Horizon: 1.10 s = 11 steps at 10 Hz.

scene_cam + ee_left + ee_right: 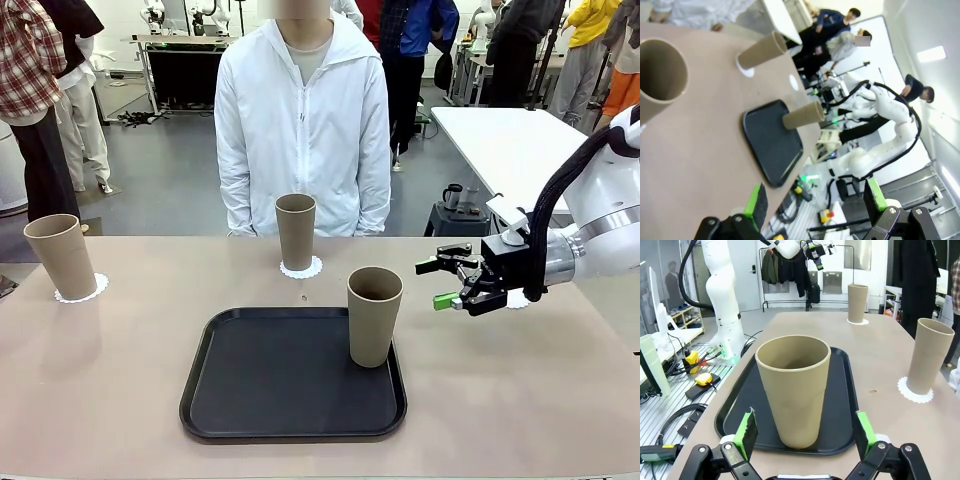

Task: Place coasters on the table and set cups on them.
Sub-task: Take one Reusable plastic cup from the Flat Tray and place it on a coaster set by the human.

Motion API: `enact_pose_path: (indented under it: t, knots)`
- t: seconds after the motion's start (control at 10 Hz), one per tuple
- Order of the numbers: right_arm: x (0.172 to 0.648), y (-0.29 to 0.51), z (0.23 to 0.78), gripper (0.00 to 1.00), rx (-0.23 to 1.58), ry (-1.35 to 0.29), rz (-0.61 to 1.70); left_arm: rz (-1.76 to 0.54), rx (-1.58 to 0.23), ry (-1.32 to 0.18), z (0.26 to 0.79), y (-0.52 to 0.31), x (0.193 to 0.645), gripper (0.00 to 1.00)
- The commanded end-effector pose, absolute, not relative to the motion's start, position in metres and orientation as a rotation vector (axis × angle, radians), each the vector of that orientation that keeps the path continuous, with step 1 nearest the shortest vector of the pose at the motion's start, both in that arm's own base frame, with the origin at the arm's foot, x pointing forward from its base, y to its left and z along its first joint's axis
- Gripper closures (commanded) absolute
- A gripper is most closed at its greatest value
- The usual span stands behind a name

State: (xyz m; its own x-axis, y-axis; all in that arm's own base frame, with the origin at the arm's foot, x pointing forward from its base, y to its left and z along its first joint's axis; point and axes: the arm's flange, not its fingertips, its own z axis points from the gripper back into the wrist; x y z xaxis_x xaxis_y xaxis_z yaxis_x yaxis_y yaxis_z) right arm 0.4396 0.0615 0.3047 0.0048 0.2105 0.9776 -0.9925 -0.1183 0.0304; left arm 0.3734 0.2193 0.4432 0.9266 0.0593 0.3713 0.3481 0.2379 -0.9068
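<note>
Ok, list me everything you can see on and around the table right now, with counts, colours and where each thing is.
cups: three, tan-brown; one upright on the tray's right side, one on a coaster at the far middle, one on a coaster at the far left.
coasters: two white lacy ones under the far cups, second at; a white patch behind the right tool may be a third, cannot tell.
tray: one, black, near middle of the table.
table: one, beige-tan.
person: one, white jacket, standing at the far side.
right tool: open, level with the tray cup, to its right, not touching.
left tool: open, above the table's left end.
</note>
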Motion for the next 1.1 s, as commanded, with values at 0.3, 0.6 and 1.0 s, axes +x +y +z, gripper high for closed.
enact_pose_path:
  t: [0.3,0.6,1.0]
  knots:
    - [0.451,0.078,0.275,0.0,1.115,-0.941,1.391,-0.192,-1.323,-0.363,0.444,0.22,0.372,0.0]
    - [0.448,0.095,0.264,0.0,1.139,-0.944,1.411,-0.192,-1.323,-0.363,0.444,0.22,0.372,0.0]
    - [0.444,0.113,0.258,0.0,1.186,-0.93,1.446,-0.192,-1.323,-0.363,0.444,0.22,0.372,0.0]
